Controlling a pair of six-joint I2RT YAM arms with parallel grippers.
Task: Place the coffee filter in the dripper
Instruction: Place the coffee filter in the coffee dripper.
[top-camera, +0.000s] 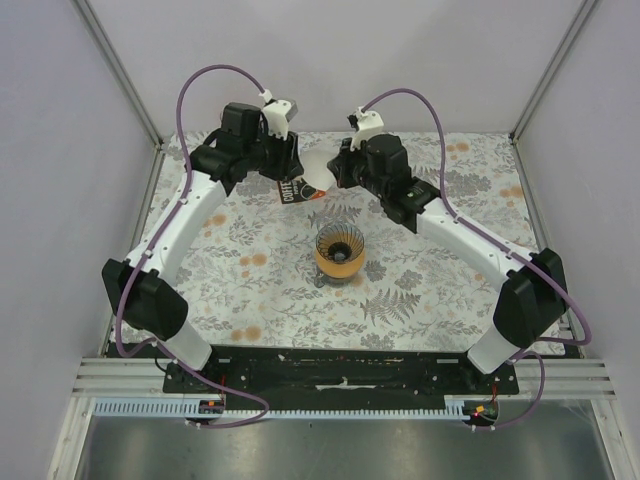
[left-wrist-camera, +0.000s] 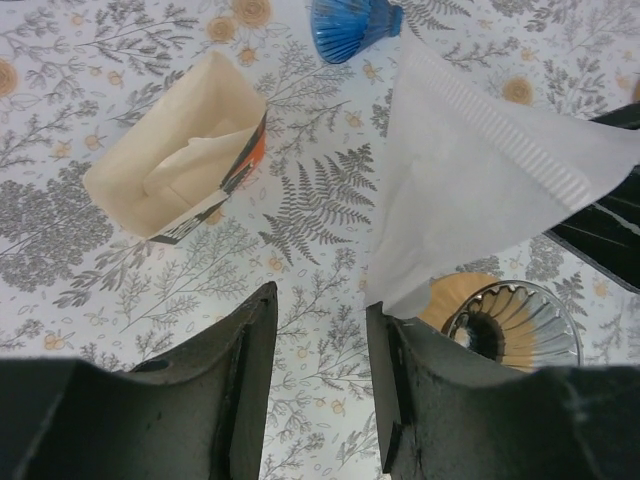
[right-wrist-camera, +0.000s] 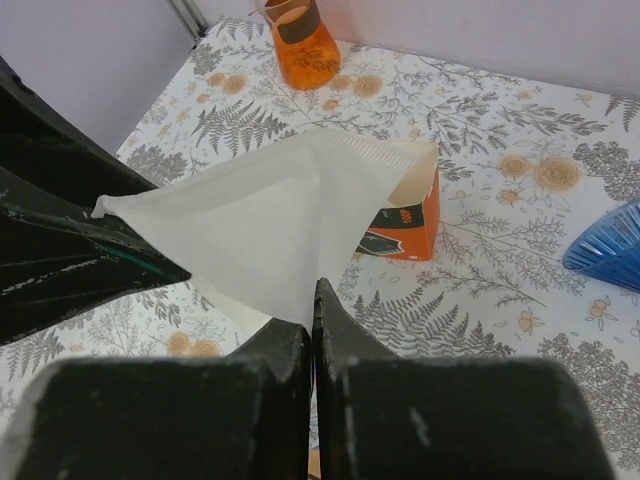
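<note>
One white coffee filter (right-wrist-camera: 270, 220) pinched in right end effector (right-wrist-camera: 311, 322) near tabletop (top-camera: 430, 295) far edge; left end effector (left-wrist-camera: 320, 302) spread alongside; dripper (top-camera: 340, 255) at tabletop centre.

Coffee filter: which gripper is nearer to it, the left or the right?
Right. The right gripper is shut on the coffee filter; the left gripper stands open beside its corner.

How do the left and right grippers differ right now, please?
The left gripper stands open, jaws apart; the right gripper is shut. The right gripper pinches the white paper filter, while the left gripper merely has the filter's corner against one finger. Both have black fingers and meet at the same filter.
</note>
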